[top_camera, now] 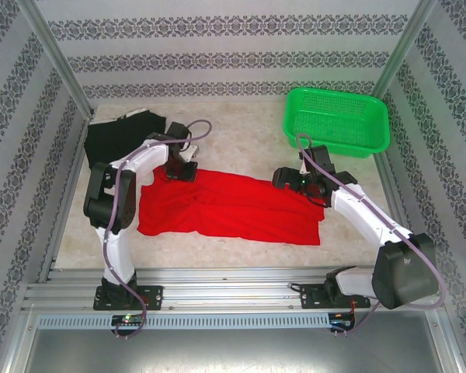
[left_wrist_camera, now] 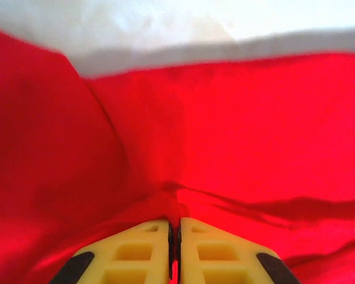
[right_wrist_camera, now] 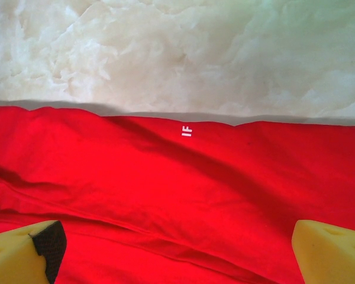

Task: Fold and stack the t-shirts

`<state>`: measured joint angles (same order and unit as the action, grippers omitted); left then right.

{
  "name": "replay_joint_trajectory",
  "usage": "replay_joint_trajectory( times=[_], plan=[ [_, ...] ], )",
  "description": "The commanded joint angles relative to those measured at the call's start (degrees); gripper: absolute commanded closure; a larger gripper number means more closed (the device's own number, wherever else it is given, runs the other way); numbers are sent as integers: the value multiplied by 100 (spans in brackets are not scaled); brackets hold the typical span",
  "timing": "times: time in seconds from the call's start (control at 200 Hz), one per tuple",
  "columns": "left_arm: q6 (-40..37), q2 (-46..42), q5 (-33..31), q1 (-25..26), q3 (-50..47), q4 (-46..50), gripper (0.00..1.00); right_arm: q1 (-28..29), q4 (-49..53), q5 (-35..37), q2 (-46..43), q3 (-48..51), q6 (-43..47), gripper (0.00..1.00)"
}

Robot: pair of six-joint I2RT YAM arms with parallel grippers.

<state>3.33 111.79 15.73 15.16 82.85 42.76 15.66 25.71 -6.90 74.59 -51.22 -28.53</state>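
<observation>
- Left gripper (left_wrist_camera: pixel 173 225): yellow fingers (left_wrist_camera: pixel 136 251) pressed together on a pinched ridge of the red shirt (top_camera: pixel 233 208), at the shirt's far left corner.
- Right gripper (right_wrist_camera: pixel 174 231): jaws wide apart, holding nothing, low over the shirt's right end near its far edge; contact could not be told.
- Red shirt lay flat-ish mid-table, between the two arms, nearer the front than the back.
- Long axis ran left to right across the table (top_camera: pixel 241 132), the right end sitting slightly nearer the arm bases than the left.
- Look: bright plain red face up, soft creases running along its length, folds gathered toward the left fingers, lower right corner fairly square.
- Small white mark (right_wrist_camera: pixel 186 130) sat just inside the far edge, seen from the right wrist.
- Black shirt (top_camera: pixel 120 138) lay folded in the far left corner, behind the left arm, apart from the red one.
- Green mesh basket (top_camera: pixel 335 95) stood at the far right, beyond the right gripper, not touching the red shirt.
- Table surface: pale, marbled, matte.
- Room: walls (top_camera: pixel 233 47) with grey ornamental bands on white on three sides; metal rail (top_camera: pixel 233 281) along the near edge carrying both arm bases.
</observation>
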Motion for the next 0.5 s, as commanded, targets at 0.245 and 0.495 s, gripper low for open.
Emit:
replay_joint_trajectory(
  times=[0.245, 0.495],
  plan=[
    [845, -2309, -78, 538, -2359, -211, 89, 69, -226, -22, 372, -237, -20, 2],
    [1645, -2774, 504, 774, -3326, -757, 71, 69, -195, -27, 626, -376, -12, 2]
  ],
)
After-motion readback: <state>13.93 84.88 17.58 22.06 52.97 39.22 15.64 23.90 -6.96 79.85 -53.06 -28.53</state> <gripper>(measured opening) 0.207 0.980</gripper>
